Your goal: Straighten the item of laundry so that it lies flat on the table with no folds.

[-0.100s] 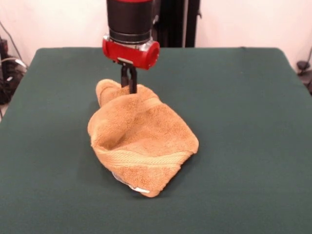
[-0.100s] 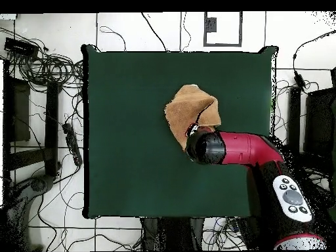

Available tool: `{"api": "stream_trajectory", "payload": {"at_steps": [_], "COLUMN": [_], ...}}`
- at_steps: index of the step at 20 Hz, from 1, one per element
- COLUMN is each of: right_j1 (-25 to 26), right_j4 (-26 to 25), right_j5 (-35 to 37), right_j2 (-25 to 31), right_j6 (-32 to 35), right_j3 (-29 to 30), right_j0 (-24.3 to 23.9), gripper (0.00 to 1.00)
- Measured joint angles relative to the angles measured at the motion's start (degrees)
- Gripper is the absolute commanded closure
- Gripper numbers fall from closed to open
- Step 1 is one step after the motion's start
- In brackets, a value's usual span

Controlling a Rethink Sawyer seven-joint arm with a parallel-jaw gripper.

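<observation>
With the gripper (image 1: pixel 128 84) pinched shut on the towel (image 1: pixel 141 141), bunched mid-table (image 1: pixel 243 146), you should drag that held edge slowly outward toward a table edge to unfold it.

cables (image 2: pixel 49 65) tangled beside tiled floor (image 2: pixel 118 230)

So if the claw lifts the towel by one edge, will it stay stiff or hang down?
The towel would probably hang limp: it already lies bunched in soft folds on the table. Its thick terry pile likely grips well rather than slipping. The claw looks closed on its far edge, so the free part should drape and drag.
</observation>
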Motion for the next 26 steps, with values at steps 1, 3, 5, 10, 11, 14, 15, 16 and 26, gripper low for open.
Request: {"api": "stream_trajectory", "payload": {"at_steps": [1,3,5,10,11,14,15,16,26], "right_j1": [-0.04,-0.11,-0.11,0.05,0.15,0.56,0.71,0.86,2.72], "right_j4": [-0.29,-0.86,-1.46,-3.76,-4.27,-5.74,-6.22,-6.69,-10.84], "right_j5": [0.09,0.26,0.39,2.41,3.06,4.94,5.81,6.68,14.02], "right_j2": [0.3,0.9,1.9,4.51,5.2,7.02,7.68,8.34,13.88], "right_j6": [0.0,0.0,-0.05,-0.97,-1.39,-3.31,-4.56,-5.81,-21.59], "right_j3": [-0.17,-0.52,-0.79,-2.28,-2.74,-4.18,-4.86,-5.54,-11.88], "right_j0": [-0.27,-0.8,-1.46,-2.87,-3.26,-4.3,-4.66,-5.02,-7.96], "gripper": [1.0,1.0,1.0,1.0,1.0,1.0,1.0,1.0,1.0]}}
